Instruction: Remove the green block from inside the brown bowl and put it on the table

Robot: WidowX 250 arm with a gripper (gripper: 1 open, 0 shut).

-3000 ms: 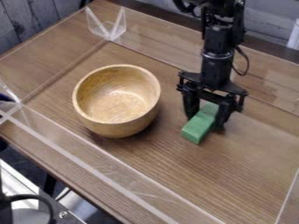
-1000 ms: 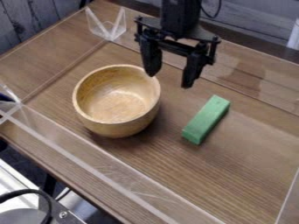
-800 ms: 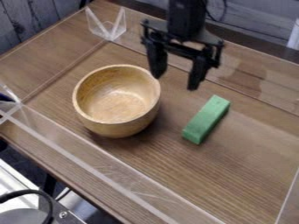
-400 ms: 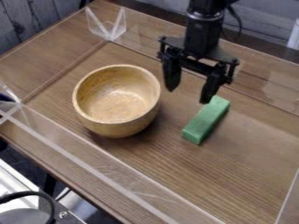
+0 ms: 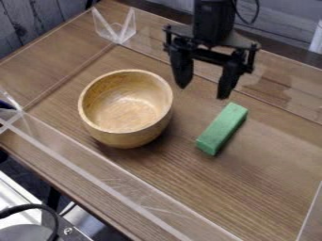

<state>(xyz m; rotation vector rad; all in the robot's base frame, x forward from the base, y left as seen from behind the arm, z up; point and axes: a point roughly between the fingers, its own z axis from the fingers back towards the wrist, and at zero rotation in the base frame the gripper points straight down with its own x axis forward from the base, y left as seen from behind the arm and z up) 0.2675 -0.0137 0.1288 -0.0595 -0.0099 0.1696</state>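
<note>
"What sort of place is this?"
"A lab or workshop, I'd say; which of the two I can't tell."
"What shows it?"
"A robot arm (image 5: 217,28) over a wood-grain table (image 5: 189,188), clear plastic edging (image 5: 63,158) along its side, and black cables (image 5: 38,221) at the lower left corner."

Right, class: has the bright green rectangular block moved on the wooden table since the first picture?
No clear move: the bright green rectangular block lies in the same spot, right of the round light-brown wooden bowl.
</note>
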